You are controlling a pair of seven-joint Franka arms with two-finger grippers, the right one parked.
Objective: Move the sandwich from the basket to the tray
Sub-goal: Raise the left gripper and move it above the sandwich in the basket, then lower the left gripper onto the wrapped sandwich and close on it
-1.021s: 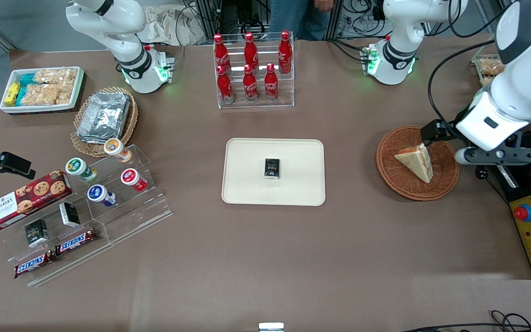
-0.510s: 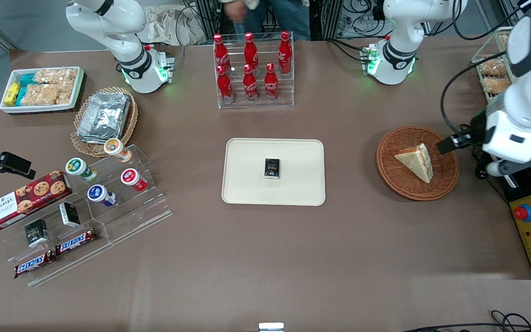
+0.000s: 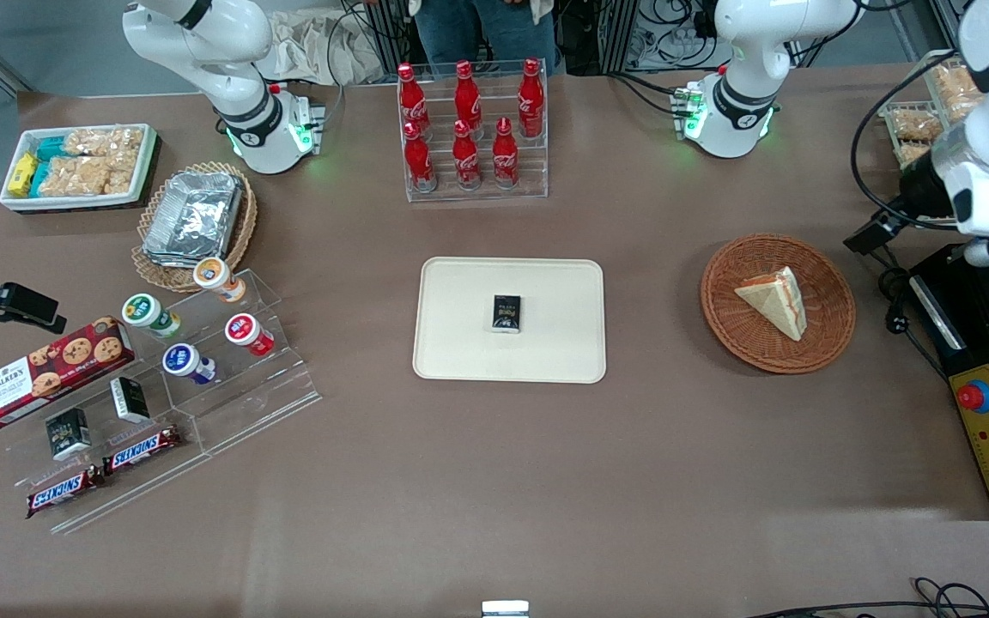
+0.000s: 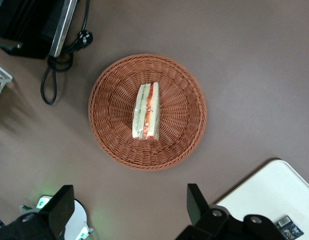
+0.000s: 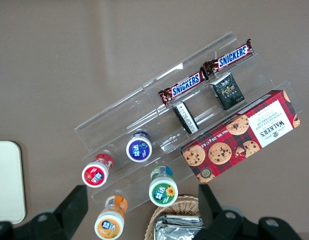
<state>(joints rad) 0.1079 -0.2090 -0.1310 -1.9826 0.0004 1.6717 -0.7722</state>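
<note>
The sandwich (image 3: 776, 300) is a pale bread wedge with red filling. It lies in the round reddish-brown basket (image 3: 752, 343), and both show in the left wrist view: sandwich (image 4: 146, 111), basket (image 4: 184, 135). The cream tray (image 3: 460, 343) sits at the table's middle with a small black box (image 3: 507, 312) on it; its corner shows in the left wrist view (image 4: 274, 190). My left gripper (image 4: 128, 210) is open and empty, high above the table beside the basket. In the front view it shows below the arm's white wrist (image 3: 988, 202), toward the working arm's end.
A black control box with a red button (image 3: 975, 396) and a cable (image 3: 894, 300) lie beside the basket at the working arm's end. A rack of red cola bottles (image 3: 471, 129) stands farther from the camera than the tray. A rack of snacks (image 3: 915, 124) is near the arm.
The left arm has drawn away from the basket, moving toward its own end of the table and farther from the front camera. The sandwich has not moved.
</note>
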